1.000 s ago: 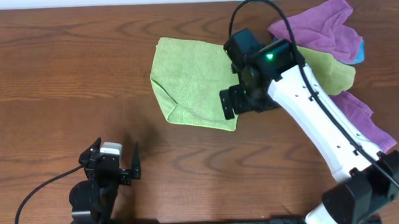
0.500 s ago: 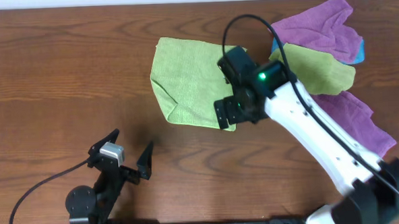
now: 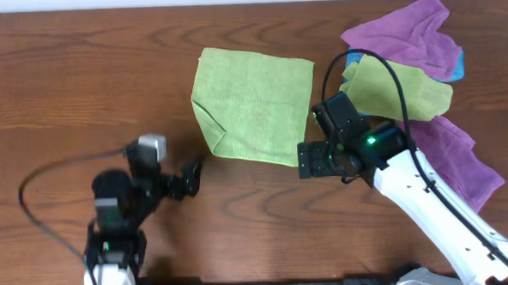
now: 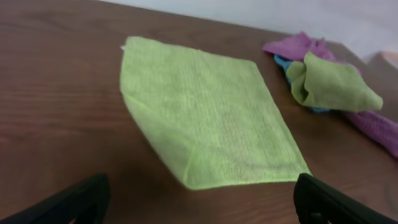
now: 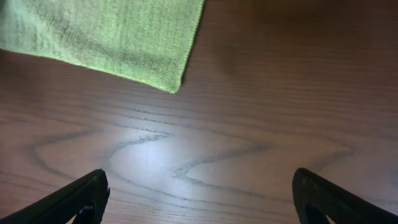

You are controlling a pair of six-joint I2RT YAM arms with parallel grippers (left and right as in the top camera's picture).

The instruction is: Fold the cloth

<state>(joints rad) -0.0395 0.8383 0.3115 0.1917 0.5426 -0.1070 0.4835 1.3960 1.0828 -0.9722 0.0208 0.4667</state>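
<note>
Right gripper (image 5: 199, 177): jaws spread wide and empty over bare worktop (image 5: 261, 124); only two dark fingertips show, the rest cut off by the lower edge; from overhead its fingers are hard to tell from the dark wrist body. Left gripper (image 4: 202, 186): likewise open and holding nothing, its fingertips clipped at the bottom corners; from overhead it is smeared by blur. The cloth (image 3: 252, 104) lies flat on the worktop at upper centre, touched by neither gripper; the right gripper sits just beside its near right corner, the left gripper just off its near left corner. The cloth is bright lime green, finely ribbed and roughly square; a narrow strip along its near left edge is turned over onto the top face; a small white tag (image 4: 122, 45) shows at the far left corner; the right wrist view catches one corner only. To the right, a duller yellow-green cloth (image 3: 406, 89) rests on purple cloths (image 3: 404, 33) with a blue piece (image 3: 458, 65) peeping out; the right arm (image 3: 428, 195) hides part of the lower purple one.
</note>
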